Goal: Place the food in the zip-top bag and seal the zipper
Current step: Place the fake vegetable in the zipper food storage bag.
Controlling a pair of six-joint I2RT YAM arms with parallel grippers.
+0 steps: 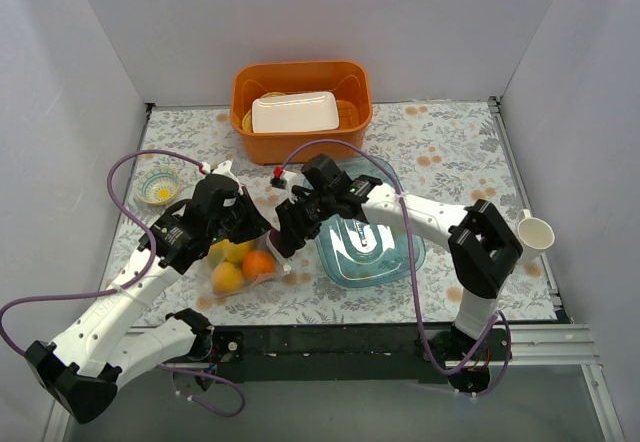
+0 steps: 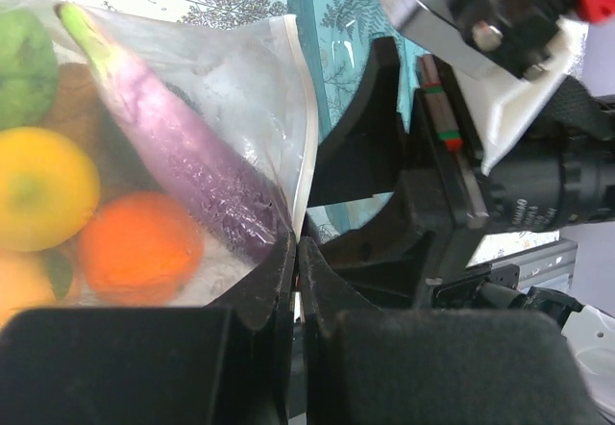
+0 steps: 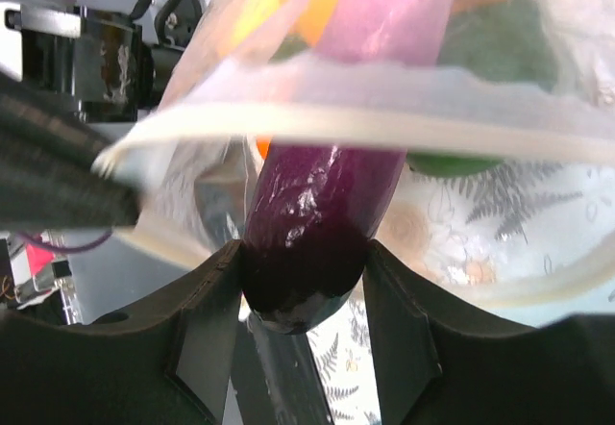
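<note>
The clear zip-top bag lies at the table's front left with yellow and orange citrus and green fruit inside. My left gripper is shut on the bag's mouth edge, by the whitish zipper strip. My right gripper is shut on the thick end of the purple eggplant, whose front part reaches through the bag's mouth. In the left wrist view the eggplant lies inside the bag above an orange and a yellow citrus. In the top view both grippers meet at the bag's mouth.
A clear blue tray sits right of the bag. An orange basket with a white tray stands at the back. A small patterned bowl is at the left, a white cup at the right edge.
</note>
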